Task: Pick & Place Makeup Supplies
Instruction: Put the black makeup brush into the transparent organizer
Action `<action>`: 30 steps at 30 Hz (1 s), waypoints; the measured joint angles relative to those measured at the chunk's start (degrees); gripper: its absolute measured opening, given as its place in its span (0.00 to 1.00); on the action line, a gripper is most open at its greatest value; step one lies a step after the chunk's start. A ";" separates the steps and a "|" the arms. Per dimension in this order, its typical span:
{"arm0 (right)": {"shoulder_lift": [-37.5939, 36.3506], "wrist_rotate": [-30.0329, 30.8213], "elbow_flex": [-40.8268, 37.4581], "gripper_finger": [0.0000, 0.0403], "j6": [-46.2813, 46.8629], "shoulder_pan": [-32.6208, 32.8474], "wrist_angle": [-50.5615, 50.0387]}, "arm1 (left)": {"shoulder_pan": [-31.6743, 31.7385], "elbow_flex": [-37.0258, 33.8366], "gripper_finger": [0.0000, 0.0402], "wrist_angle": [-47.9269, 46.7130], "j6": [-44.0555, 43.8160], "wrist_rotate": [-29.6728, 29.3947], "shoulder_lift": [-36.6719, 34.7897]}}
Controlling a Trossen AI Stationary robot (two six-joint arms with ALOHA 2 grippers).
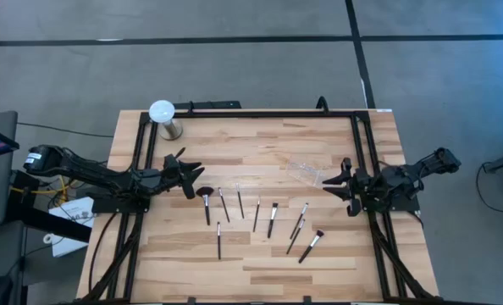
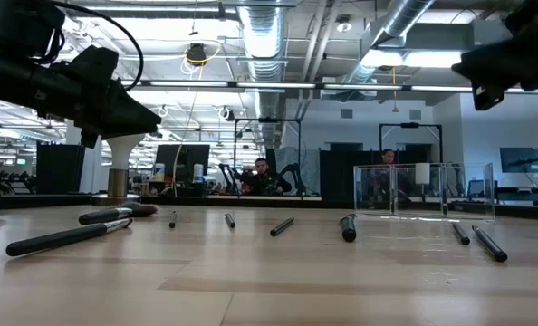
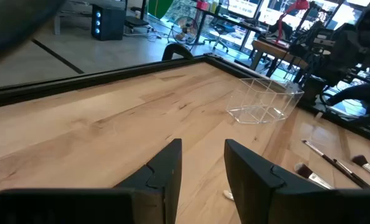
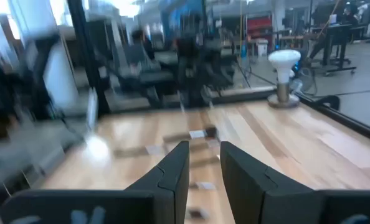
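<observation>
Several thin makeup brushes with dark handles and silvery ferrules lie flat on the wooden table's middle, from a round-headed one (image 1: 206, 203) on the left to one at the near right (image 1: 311, 246). The low view shows them lying on the tabletop, such as one brush (image 2: 70, 235). My left gripper (image 1: 194, 178) hovers left of the brushes, open, with nothing between its fingers (image 3: 203, 165). My right gripper (image 1: 336, 180) hovers at the right, beside a clear plastic box, also open and empty (image 4: 203, 165).
A clear plastic box stands on the table just left of my right gripper. A white globe on a metal base (image 1: 163, 114) stands at the far left corner. A black frame (image 1: 251, 113) borders the table. Bare wood lies near the front edge.
</observation>
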 joint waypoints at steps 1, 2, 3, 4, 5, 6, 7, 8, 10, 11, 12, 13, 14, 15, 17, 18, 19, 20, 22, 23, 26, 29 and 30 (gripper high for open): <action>-0.02 0.10 0.00 0.20 -0.13 -0.16 1.68 | 0.00 0.00 0.29 0.01 -0.19 0.31 0.00; 0.00 0.11 0.00 0.20 -1.10 -0.39 3.72 | 0.00 0.00 0.29 0.00 -0.53 0.60 0.00; 0.04 0.03 0.01 0.20 -2.17 -0.59 5.85 | 0.00 0.00 0.29 0.02 -1.20 1.04 0.00; 0.04 -0.03 0.04 0.20 -3.15 -0.80 7.73 | 0.00 0.00 0.29 0.00 -1.66 1.47 0.00; 0.04 -0.03 0.04 0.20 -4.08 -0.91 9.52 | 0.00 0.00 0.29 0.00 -1.82 1.81 0.00; 0.04 -0.02 0.04 0.20 -4.49 -1.03 11.62 | 0.00 0.00 0.29 0.00 -1.86 2.11 0.00; 0.04 -0.04 0.04 0.20 -4.51 -1.14 14.12 | 0.00 0.00 0.29 0.00 -1.87 2.32 0.00; 0.02 -0.05 0.06 0.20 -4.41 -1.17 16.57 | 0.00 0.00 0.29 0.00 -1.89 2.32 0.00; 0.02 -0.03 0.13 0.20 -3.55 -1.15 19.39 | 0.00 0.00 0.29 0.00 -1.95 2.32 0.00; 0.03 -0.05 0.13 0.20 -2.68 -1.15 20.47 | 0.00 0.00 0.29 0.00 -1.97 2.32 0.00; 0.03 -0.05 0.13 0.20 -1.48 -1.15 21.34 | 0.00 0.00 0.29 0.00 -1.97 2.32 0.00; 0.02 -0.05 0.14 0.20 -0.24 -1.15 21.82 | 0.00 0.00 0.29 0.01 -1.97 2.32 0.00; 0.02 -0.05 0.15 0.20 0.82 -1.15 21.76 | 0.00 0.00 0.29 0.00 -1.97 2.32 0.00; 0.04 -0.07 0.15 0.20 1.75 -1.15 21.50 | 0.00 0.00 0.29 0.00 -1.97 2.32 0.00; 0.02 -0.05 0.15 0.20 2.20 -1.15 21.40 | 0.00 0.00 0.29 0.00 -1.97 2.31 0.00; 0.02 0.01 0.15 0.20 1.76 -1.15 21.15 | 0.00 0.00 0.29 0.01 -1.97 2.30 0.00; 0.03 0.17 0.15 0.20 0.80 -1.15 20.89 | 0.00 0.00 0.29 0.00 -1.97 2.30 0.00; 0.04 0.36 0.15 0.20 -0.57 -1.15 20.75 | 0.00 0.00 0.29 0.00 -1.97 2.30 0.00; 0.02 1.45 0.17 0.20 -3.16 -1.15 19.89 | 0.00 0.00 0.29 0.01 -1.97 2.26 0.00; 0.02 1.73 0.17 0.20 -4.57 -1.15 18.80 | 0.00 0.00 0.29 0.00 -1.83 2.20 0.00; 0.40 1.06 0.15 0.20 -4.88 -1.15 17.78 | 0.00 0.00 0.29 0.02 -1.54 2.08 0.00; 2.38 -4.55 0.22 0.20 -2.71 -1.15 18.48 | 0.01 0.00 0.29 0.08 -1.50 2.06 -0.02; 3.24 -6.32 0.21 0.20 -2.71 -1.15 19.26 | 0.06 0.00 0.29 0.19 -1.44 2.06 -0.02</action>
